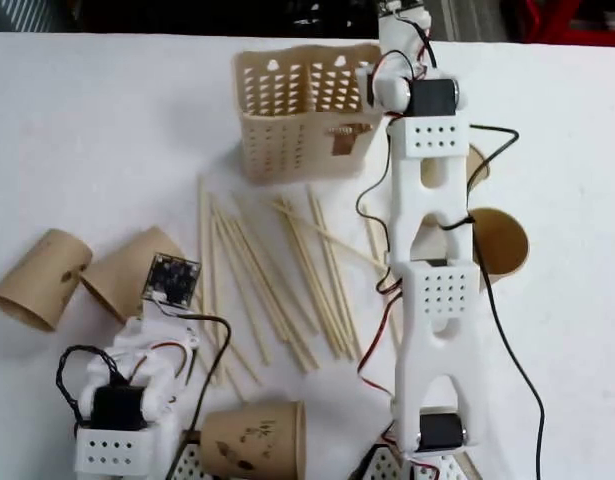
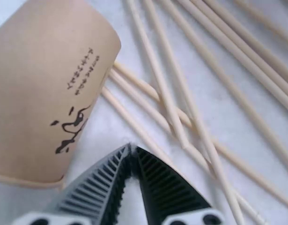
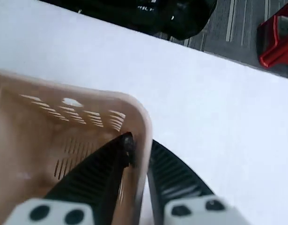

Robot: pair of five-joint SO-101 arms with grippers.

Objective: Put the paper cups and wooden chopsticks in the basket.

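the right hand (image 3: 138,146) is clamped on the wall of the basket (image 1: 287,110), one finger inside and one outside. the basket stands upright at the far side of the table (image 1: 97,130). the left hand (image 2: 131,150) has its fingers together and holds nothing. it is just beside a paper cup (image 2: 45,89) lying on its side. wooden chopsticks (image 1: 277,270) lie scattered mid-table. a second cup (image 1: 39,280) lies at the left, a third cup (image 1: 252,440) by the arm bases.

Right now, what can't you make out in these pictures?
One paper cup and a second cup: high view, partly hidden behind the right arm.
Basket floor: high view, hidden by its front wall; right wrist view, cut off by the edge.
Third cup: left wrist view, one side cut off by the edge.
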